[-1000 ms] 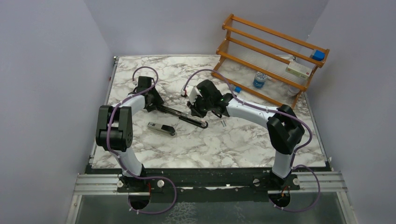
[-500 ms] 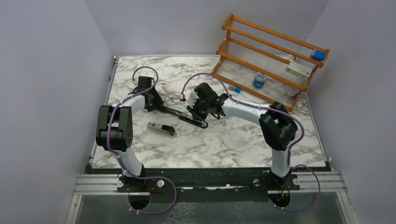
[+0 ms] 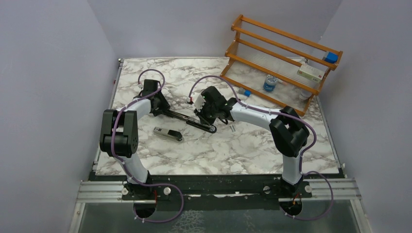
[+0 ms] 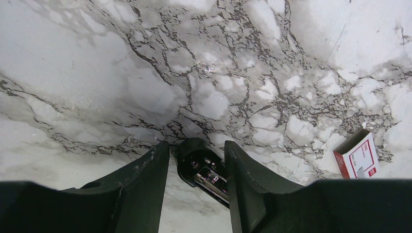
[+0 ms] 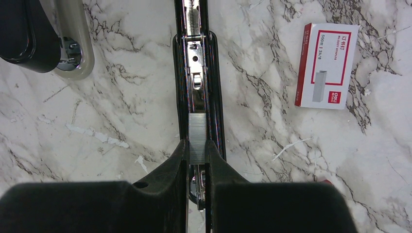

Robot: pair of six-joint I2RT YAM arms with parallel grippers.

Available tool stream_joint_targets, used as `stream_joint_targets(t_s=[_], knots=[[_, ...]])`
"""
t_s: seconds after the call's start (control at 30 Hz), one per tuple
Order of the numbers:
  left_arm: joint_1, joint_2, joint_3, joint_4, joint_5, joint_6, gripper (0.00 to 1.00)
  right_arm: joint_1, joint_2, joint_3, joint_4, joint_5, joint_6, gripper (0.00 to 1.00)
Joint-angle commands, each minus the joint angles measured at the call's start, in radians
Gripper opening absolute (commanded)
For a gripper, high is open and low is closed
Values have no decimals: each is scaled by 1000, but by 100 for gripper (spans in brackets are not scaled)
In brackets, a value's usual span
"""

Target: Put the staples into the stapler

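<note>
The black stapler [image 3: 192,121] lies opened out flat on the marble, its silver channel [image 5: 197,73] facing up. My left gripper [image 3: 165,110] is part open around the rounded end of its flipped-open cover. My right gripper [image 5: 197,143] is shut on a grey strip of staples [image 5: 197,131]. It holds the strip directly over the channel, near the stapler's front end. The pink-red and white staples box [image 5: 328,65] lies flat on the table to the right of the stapler, and it also shows in the left wrist view [image 4: 358,158].
A grey-and-black stapler-like object [image 3: 167,133] lies just in front of the open stapler, also seen at the right wrist view's top left [image 5: 63,43]. Loose staple bits [image 3: 233,128] lie by the right gripper. A wooden rack [image 3: 282,53] with a bottle [image 3: 270,83] stands back right.
My right gripper has shifted a little left and lower with the staple strip, settling over the stapler's channel. The left jaws narrowed slightly around the stapler's end.
</note>
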Motion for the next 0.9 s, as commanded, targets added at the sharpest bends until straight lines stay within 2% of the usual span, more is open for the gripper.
stream_joint_targets(t_s=[0.0, 0.33, 0.87], knots=[[6, 11, 12, 5, 14, 14, 49, 4, -33, 1, 29, 32, 15, 1], [7, 11, 13, 5, 14, 17, 48, 4, -70, -25, 65, 15, 12, 1], [6, 19, 17, 4, 18, 19, 48, 4, -24, 14, -7, -8, -13, 1]])
